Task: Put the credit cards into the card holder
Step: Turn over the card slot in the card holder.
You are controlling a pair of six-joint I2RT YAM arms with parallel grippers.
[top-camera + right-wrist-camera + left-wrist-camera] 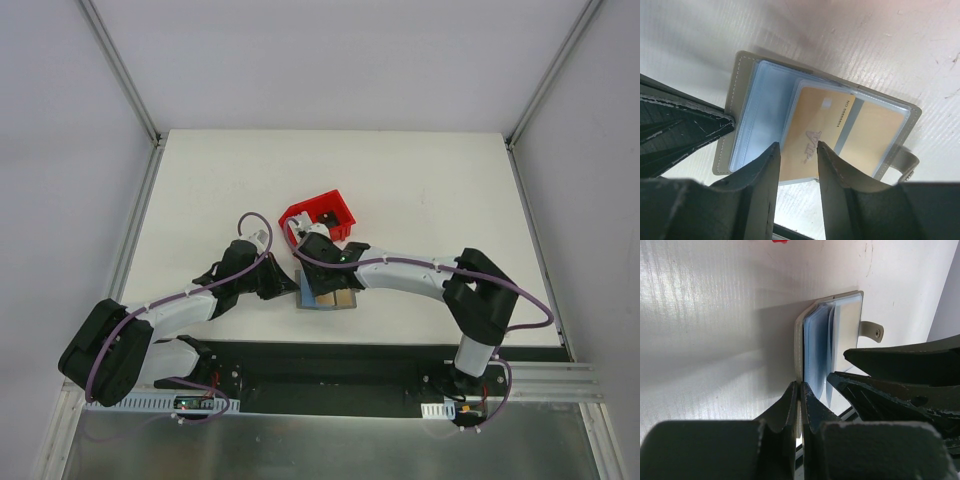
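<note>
Our left gripper [799,386] pinches the edge of the card holder [847,310]. Our right gripper [797,152] gapes empty over the gold card [840,125], marked "VIP".

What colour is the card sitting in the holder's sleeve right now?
The card is gold-tan with a grey stripe; right wrist view shows it best.

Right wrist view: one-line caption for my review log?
Gold card lies in the open card holder, right fingers open above it, left fingers pinching the cover.
</note>
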